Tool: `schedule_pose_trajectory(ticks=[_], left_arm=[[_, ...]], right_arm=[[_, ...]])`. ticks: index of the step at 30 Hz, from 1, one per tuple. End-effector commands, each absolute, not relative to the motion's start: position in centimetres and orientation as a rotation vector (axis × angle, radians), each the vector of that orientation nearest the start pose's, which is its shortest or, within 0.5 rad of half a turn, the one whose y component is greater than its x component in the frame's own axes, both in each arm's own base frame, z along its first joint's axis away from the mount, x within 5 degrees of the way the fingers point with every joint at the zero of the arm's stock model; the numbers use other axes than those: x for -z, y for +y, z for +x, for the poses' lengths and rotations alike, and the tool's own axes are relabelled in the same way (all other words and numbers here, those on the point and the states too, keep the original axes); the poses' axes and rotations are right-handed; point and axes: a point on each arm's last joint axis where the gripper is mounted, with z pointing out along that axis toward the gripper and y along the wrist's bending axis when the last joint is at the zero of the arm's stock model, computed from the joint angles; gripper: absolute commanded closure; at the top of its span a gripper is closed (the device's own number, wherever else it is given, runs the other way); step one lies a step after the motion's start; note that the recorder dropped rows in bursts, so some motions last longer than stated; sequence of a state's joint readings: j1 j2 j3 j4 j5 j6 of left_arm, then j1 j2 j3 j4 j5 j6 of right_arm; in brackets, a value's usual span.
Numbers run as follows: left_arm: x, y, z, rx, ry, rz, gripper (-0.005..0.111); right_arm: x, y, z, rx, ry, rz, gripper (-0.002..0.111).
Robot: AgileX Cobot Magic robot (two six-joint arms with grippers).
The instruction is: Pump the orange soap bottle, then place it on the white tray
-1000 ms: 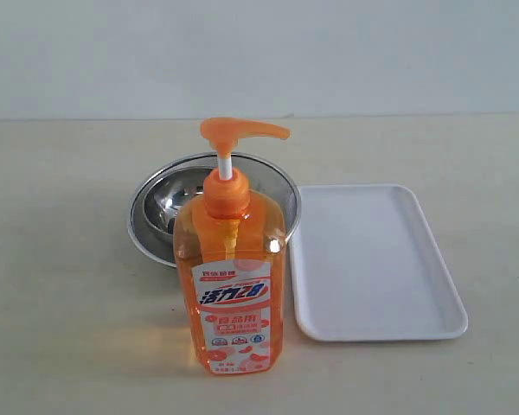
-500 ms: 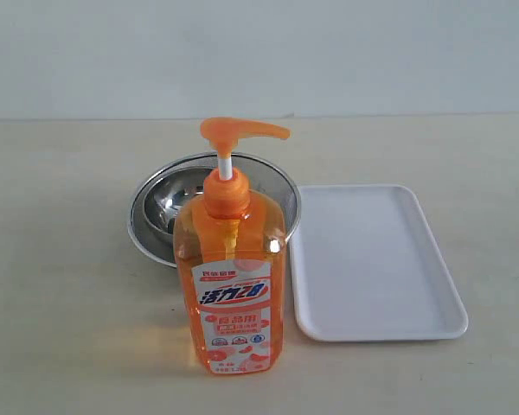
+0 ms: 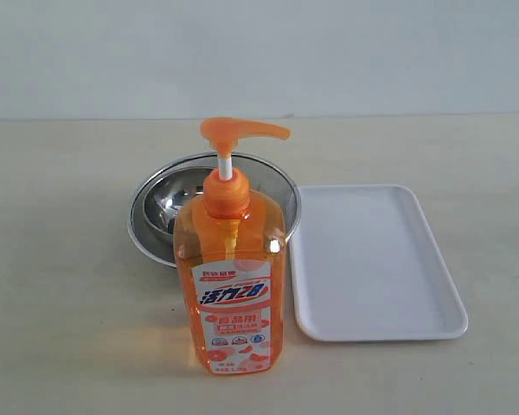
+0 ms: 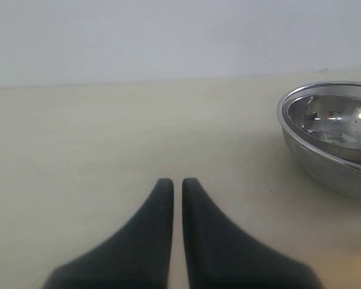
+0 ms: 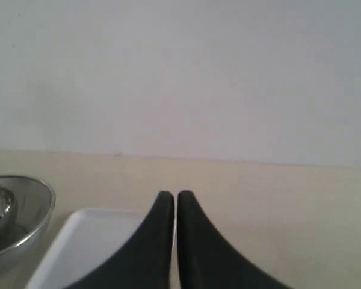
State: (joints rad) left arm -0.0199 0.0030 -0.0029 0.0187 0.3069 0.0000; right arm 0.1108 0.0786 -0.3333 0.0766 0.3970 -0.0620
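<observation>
The orange soap bottle (image 3: 233, 285) stands upright near the table's front, its orange pump head (image 3: 240, 131) raised on a white stem with the spout pointing right. Just right of it lies the white tray (image 3: 372, 264), with nothing on it. Neither arm shows in the exterior view. In the left wrist view my left gripper (image 4: 177, 182) is shut with nothing in it, over bare table. In the right wrist view my right gripper (image 5: 172, 195) is shut and holds nothing, with a corner of the white tray (image 5: 87, 238) beside it.
A round steel bowl (image 3: 169, 212) sits directly behind the bottle, touching the tray's left edge. It also shows in the left wrist view as the steel bowl (image 4: 331, 129) and in the right wrist view as the steel bowl (image 5: 15, 217). A pale wall rises behind the beige table.
</observation>
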Motion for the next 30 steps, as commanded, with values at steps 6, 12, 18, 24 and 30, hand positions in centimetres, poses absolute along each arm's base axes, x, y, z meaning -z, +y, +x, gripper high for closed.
schedule_pose_trajectory(ticks=[6,12,18,24,30], left_arm=[[-18.5,-0.1,5.4,0.003,1.79,0.022,0.102],[-18.5,-0.1,5.4,0.003,1.79,0.022,0.102],[-18.5,-0.1,5.4,0.003,1.79,0.022,0.102],[-18.5,-0.1,5.4,0.003,1.79,0.022,0.102],[-18.5,-0.1,5.4,0.003,1.79,0.022,0.102]], right_arm=[[-30.8,1.6,7.4,-0.074,1.852,-0.272,0.108],[-32.2,3.1,10.0,-0.125,1.962,-0.526,0.108],[-33.4,4.7,12.5,-0.189,1.985,-0.816,0.108],[-33.5,5.5,14.9,-0.258,1.989,-0.903,0.108],[-33.1,6.9,16.5,-0.416,1.973,-1.103,0.108]])
